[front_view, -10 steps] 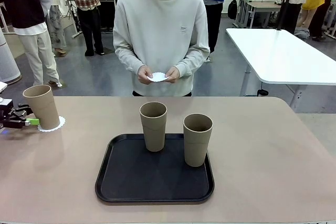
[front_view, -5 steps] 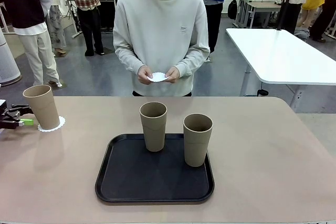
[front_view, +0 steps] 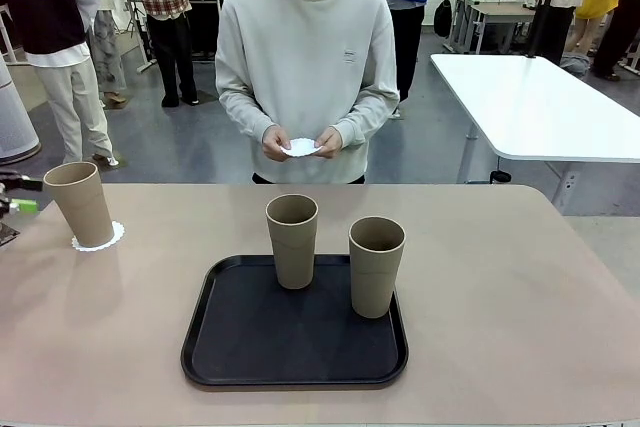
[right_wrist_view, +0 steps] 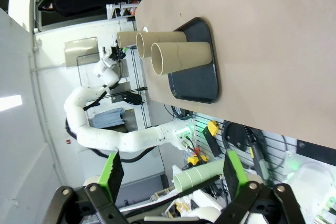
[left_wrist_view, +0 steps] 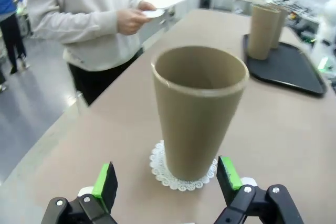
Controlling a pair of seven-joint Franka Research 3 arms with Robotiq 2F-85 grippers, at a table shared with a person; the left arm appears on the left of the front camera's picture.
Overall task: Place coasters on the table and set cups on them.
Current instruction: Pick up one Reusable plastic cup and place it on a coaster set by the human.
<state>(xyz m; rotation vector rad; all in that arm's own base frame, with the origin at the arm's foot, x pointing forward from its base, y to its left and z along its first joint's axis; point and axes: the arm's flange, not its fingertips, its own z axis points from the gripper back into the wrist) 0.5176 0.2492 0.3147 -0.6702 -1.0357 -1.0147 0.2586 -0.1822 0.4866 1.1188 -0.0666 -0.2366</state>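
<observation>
A tan cup (front_view: 80, 203) stands upright on a white lacy coaster (front_view: 100, 238) at the far left of the beige table (front_view: 520, 287). A second cup (front_view: 292, 240) and a third cup (front_view: 376, 265) stand upright on the black tray (front_view: 200, 352) at the middle, nearer the robot. At the far side a person holds another coaster (front_view: 300, 147) in both hands (front_view: 275, 139). The left gripper (left_wrist_view: 167, 179) hangs just left of the first cup, jaws spread wide and holding nothing, pads apart from the cup. The right gripper (right_wrist_view: 173, 171) is likewise spread wide and empty.
</observation>
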